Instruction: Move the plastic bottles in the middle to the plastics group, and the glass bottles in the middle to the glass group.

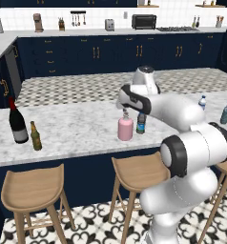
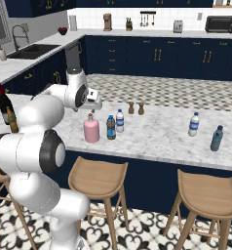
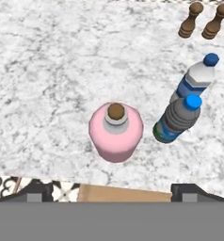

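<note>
While our jaws stand spread wide and empty above it, the squat, smooth pink bottle (image 3: pixel 116 132) stands upright directly beneath, neck pointing up at us; the slim dark-topped plastic bottle (image 3: pixel 178 119) stands upright just beside, on the speckled marble worktop (image 3: pixel 48 70).

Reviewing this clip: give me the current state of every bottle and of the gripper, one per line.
pink bottle: upright, stoppered, ungrasped.
dark-topped bottle: upright, capped, beside it.
clear bottle: upright, capped, behind that.
wine bottle: upright, counter's left end.
beer bottle: upright.
teal bottle: upright.
gripper: open, above pink bottle.
</note>
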Controlling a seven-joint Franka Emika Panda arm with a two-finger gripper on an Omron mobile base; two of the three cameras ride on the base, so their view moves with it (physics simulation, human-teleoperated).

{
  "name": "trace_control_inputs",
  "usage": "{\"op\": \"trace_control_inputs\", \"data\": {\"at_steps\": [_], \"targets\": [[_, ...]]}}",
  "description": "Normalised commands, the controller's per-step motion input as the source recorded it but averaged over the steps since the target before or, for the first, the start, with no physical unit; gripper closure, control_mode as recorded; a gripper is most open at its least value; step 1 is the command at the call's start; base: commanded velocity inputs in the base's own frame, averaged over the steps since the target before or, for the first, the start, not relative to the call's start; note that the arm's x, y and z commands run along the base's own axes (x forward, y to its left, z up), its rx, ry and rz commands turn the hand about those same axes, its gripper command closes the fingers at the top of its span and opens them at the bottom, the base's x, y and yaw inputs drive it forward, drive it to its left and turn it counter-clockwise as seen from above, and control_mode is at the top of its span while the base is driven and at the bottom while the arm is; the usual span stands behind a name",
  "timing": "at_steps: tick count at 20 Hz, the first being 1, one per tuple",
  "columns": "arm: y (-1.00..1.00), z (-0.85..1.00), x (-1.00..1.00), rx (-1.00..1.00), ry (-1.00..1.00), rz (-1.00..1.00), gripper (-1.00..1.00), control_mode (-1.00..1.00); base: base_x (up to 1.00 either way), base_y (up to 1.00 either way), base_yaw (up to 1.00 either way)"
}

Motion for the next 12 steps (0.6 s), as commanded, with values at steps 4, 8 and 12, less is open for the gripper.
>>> {"op": "trace_control_inputs", "data": {"at_steps": [4, 8, 12], "targets": [[0.00, -0.30, 0.10, 0.00, -0.01, 0.00, -1.00, -1.00, 0.00, 0.00, 0.00], [0.00, -0.24, 0.21, 0.00, -0.06, 0.00, -1.00, -1.00, 0.00, 0.00, 0.00], [0.00, -0.01, 0.37, 0.00, -0.01, 0.00, -1.00, -1.00, 0.00, 0.00, 0.00]]}}
